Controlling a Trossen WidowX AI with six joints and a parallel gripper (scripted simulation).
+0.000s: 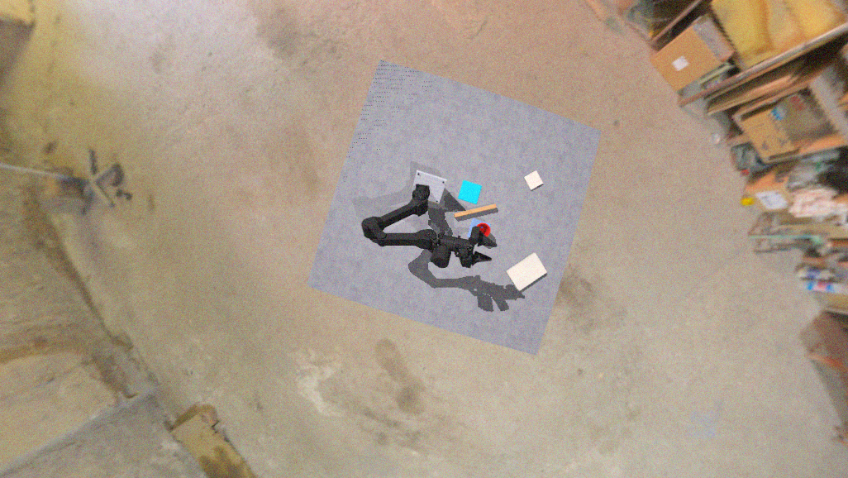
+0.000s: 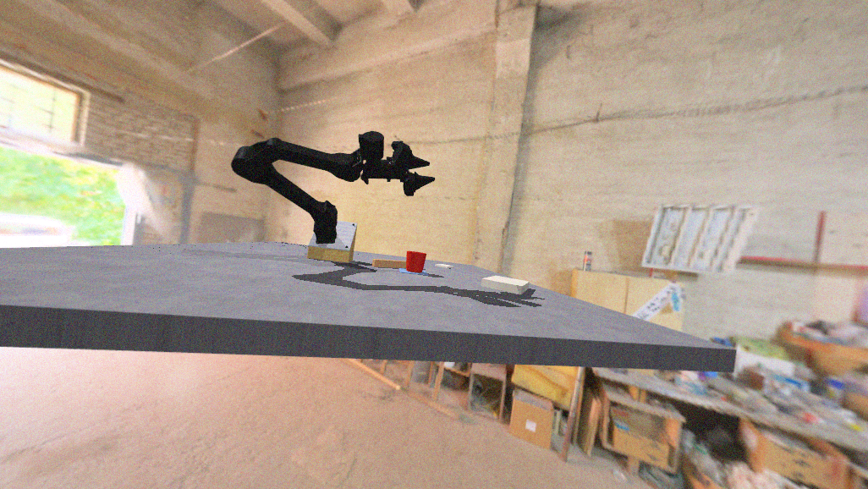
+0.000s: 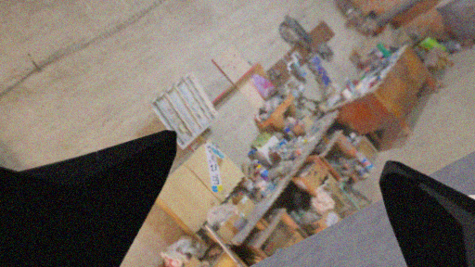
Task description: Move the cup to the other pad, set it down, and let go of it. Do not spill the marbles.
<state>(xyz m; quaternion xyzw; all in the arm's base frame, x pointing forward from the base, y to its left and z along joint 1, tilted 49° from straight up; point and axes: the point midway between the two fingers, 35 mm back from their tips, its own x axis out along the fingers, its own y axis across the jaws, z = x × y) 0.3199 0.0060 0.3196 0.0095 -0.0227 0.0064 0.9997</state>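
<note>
We see the claw (image 2: 424,171) spread wide, holding nothing, high above the red cup (image 2: 415,260) near the desk's (image 2: 182,285) middle.

Cup (image 2: 415,260) glossy plastic; table (image 2: 182,285) matt grey; bar (image 1: 475,211) wooden

No writing can be read in any of the three views. The cardboard boxes (image 1: 688,56) on the shelves carry pale labels, and a white sign (image 3: 213,168) leans against a yellow cabinet, but their print is too blurred to make out.
</note>
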